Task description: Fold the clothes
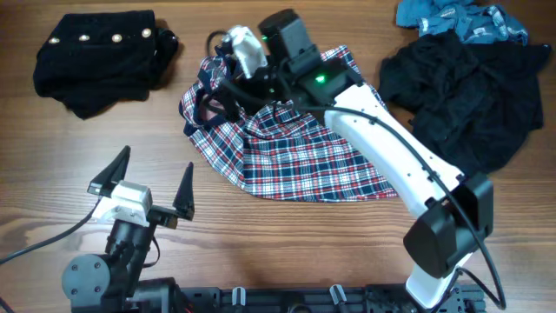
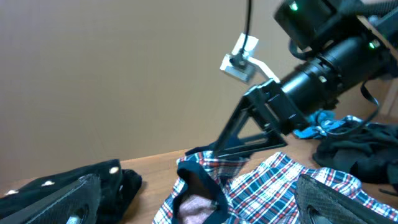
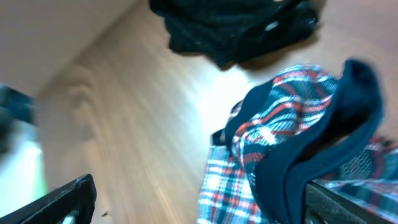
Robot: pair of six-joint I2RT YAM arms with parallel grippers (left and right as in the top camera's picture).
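The red, navy and white plaid garment [image 1: 295, 148] lies crumpled mid-table, its navy collar [image 3: 311, 168] bunched up. My right gripper [image 1: 213, 89] hangs open over the plaid's upper left corner; in the right wrist view [image 3: 205, 208] the collar and plaid edge lie between its fingers, close to the right finger [image 3: 354, 205]. My left gripper [image 1: 157, 158] stands open above bare wood to the plaid's front left, holding nothing. The left wrist view [image 2: 199, 211] faces the plaid [image 2: 273, 180] and the right arm [image 2: 323, 74].
A black pale-studded garment [image 1: 100, 56] lies folded at the back left, also seen ahead of the right gripper [image 3: 236, 25]. At the back right a loose black garment [image 1: 469, 96] is heaped, with a blue one [image 1: 460, 22] behind it.
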